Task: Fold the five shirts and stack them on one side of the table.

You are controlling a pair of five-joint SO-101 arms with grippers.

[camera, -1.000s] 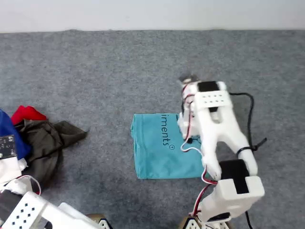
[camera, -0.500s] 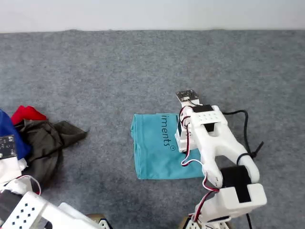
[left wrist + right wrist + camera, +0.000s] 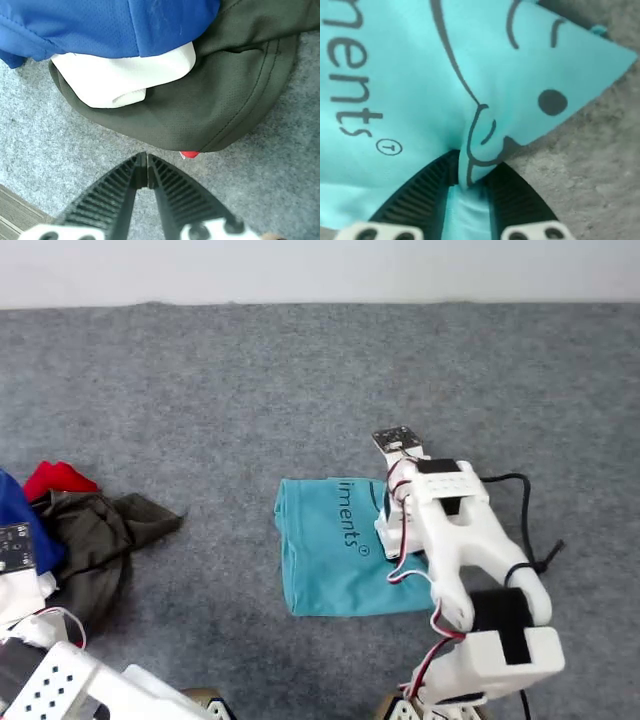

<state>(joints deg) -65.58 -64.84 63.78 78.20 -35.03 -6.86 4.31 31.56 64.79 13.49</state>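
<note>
Teal shirt (image 3: 410,75) cloth is pinched between the fingers of the right claw (image 3: 470,172), a ridge of fabric gathered up in the grip. The rest of the shirt lies folded flat beyond that claw on the grey worktop (image 3: 300,370). The left claw (image 3: 147,170) hangs with its fingers pressed together on nothing, just short of a heap. The olive shirt (image 3: 220,100) is nearest, with a red shirt (image 3: 190,154) peeking from under its hem. The white shirt (image 3: 120,75) and blue shirt (image 3: 125,25) are piled farther on.

Dark-lettered teal shirt (image 3: 325,555); blue shirt (image 3: 125,25), white shirt (image 3: 115,75), olive shirt (image 3: 220,100), red shirt (image 3: 58,478); grey table (image 3: 200,370).
</note>
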